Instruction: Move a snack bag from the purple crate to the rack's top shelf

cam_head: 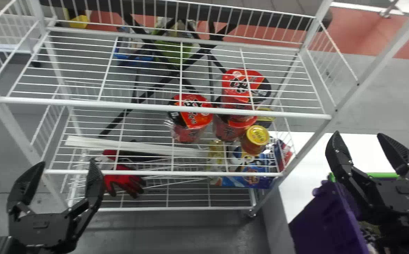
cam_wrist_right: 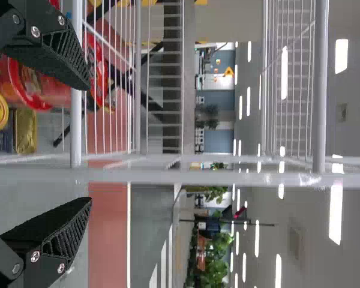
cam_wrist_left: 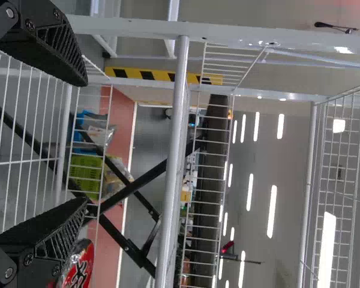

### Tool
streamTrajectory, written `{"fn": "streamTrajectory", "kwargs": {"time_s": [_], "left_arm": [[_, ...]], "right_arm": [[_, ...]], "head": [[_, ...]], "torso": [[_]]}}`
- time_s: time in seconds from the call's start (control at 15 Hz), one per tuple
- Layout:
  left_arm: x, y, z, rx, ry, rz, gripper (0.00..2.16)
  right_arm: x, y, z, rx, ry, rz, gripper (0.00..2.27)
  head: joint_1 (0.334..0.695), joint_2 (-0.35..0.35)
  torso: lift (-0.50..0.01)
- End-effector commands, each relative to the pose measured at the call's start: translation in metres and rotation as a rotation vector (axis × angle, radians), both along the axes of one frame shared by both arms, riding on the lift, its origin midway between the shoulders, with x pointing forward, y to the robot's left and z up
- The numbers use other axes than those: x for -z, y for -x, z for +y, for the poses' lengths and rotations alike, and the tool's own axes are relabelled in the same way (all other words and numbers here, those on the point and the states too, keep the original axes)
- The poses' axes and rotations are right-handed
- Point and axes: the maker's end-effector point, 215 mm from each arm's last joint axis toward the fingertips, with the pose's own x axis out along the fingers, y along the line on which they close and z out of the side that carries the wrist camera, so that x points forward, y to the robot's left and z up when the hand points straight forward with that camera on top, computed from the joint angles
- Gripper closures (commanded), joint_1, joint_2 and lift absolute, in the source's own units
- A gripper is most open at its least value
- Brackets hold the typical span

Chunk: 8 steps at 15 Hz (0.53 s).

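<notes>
Right of the rack [cam_head: 162, 107], my right claw [cam_head: 359, 134] gapes, empty, by the purple crate [cam_head: 322, 220]; left claw [cam_head: 67, 162], rack's left front, also spread. Picking step: lower, grip a snack bag.

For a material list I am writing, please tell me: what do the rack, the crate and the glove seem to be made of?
The rack looks like metal wire and tube, coated glossy white: thin, straight bars. The crate seems to be purple plastic, fairly smooth, with molded edges. The glove appears to be soft red fabric, perhaps partly rubber-coated.
</notes>
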Motion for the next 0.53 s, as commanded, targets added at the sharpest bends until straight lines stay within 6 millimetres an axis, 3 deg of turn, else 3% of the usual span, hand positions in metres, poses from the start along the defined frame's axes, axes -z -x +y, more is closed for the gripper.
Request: {"fn": "streamTrajectory", "kwargs": {"time_s": [0.0, 0.2, 0.47], "left_arm": [[0.008, -0.005, -0.009, 0.014, 0.005, 0.017, 0.14], [0.009, -0.005, -0.015, 0.024, 0.01, 0.019, 0.14], [0.012, -0.005, -0.01, 0.015, 0.015, 0.026, 0.14]], "right_arm": [[0.011, 0.009, -0.037, 0.034, 0.005, 0.075, 0.17], [0.069, 0.03, -0.067, -0.039, -0.075, 0.312, 0.16], [0.097, 0.056, -0.119, -0.016, -0.215, 0.423, 0.17]], "head": [[0.695, -0.254], [0.695, -0.306], [0.695, -0.35]], "torso": [[-0.448], [-0.448], [-0.448]]}}
